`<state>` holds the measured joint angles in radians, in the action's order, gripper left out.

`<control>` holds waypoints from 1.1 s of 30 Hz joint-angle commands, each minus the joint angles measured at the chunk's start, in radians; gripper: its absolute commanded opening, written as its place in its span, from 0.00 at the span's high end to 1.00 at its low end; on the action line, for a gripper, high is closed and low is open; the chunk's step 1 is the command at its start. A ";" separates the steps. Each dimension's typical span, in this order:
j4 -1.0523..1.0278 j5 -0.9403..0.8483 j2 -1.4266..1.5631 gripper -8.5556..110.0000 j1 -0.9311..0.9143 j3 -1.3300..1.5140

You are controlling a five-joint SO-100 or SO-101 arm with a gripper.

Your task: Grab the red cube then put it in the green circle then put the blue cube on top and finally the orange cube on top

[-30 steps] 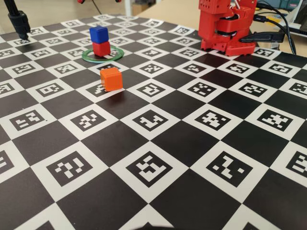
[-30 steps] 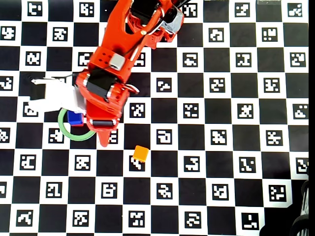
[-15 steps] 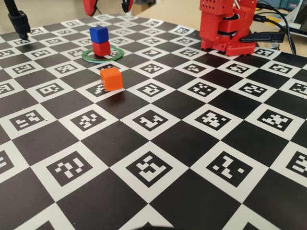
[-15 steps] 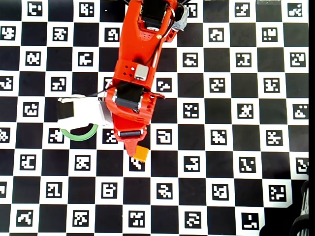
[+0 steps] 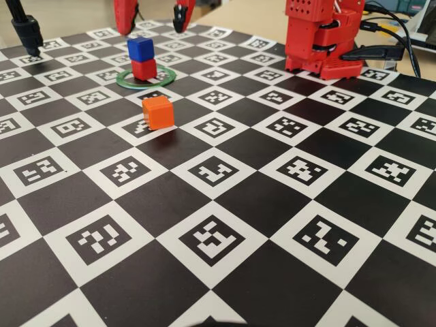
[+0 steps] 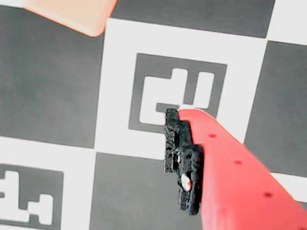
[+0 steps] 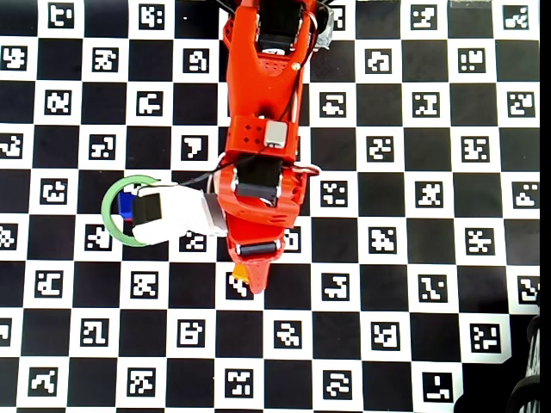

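In the fixed view the blue cube (image 5: 139, 48) sits on the red cube (image 5: 144, 69) inside the green circle (image 5: 161, 80). The orange cube (image 5: 158, 112) rests alone on the board, nearer the camera. My gripper (image 5: 151, 29) hangs high at the top edge, open and empty, its two red fingers wide apart. From overhead, the arm covers most of the orange cube (image 7: 239, 273), with one red fingertip (image 7: 256, 282) beside it. The blue cube (image 7: 126, 204) shows as a sliver in the green circle (image 7: 110, 200). The wrist view shows an orange cube corner (image 6: 72, 14) and one padded finger (image 6: 225, 163).
The board is a black-and-white checker of marker squares (image 5: 214, 238). The red arm base (image 5: 320, 41) with cables stands at the back right. A black stand (image 5: 27, 30) is at the back left. A white camera block (image 7: 172, 215) juts from the wrist over the ring.
The arm has swung away from the blue-on-red stack to above the orange cube. In the fixed view the open fingers have dropped further into the frame. The cubes have not moved.
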<state>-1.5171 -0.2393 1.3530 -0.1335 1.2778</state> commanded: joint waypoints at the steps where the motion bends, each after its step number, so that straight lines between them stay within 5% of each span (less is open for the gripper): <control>1: 0.031 0.040 -0.003 0.58 0.009 0.000; 33: 0.322 0.126 -0.206 0.58 -0.038 0.137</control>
<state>-1.2026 -0.1166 1.1213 -0.1657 1.4373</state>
